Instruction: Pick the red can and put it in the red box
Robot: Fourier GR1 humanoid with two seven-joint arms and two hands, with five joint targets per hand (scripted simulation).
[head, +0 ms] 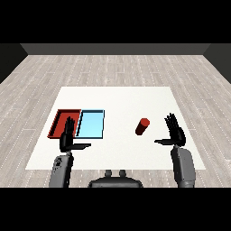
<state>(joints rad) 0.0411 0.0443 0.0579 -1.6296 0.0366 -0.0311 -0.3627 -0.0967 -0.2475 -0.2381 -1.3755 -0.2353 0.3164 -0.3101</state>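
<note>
The right hand (176, 134) is released, with straight fingers and the thumb pointing inward, and it holds nothing; the red can (142, 126) stands on the white table (122, 97) near it, on its inner side. To do the reach well, this hand should go to the can with the palm facing its side and curl round its middle. The left hand (68, 137) is released too, in front of the red tray (57, 122), and I think it should not block this tray.

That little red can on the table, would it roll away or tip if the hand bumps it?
The red can looks tall and narrow, standing apart on the white table, so a sideways bump would probably tip it. Its round body would then likely roll. It appears stiff, not floppy.
</note>
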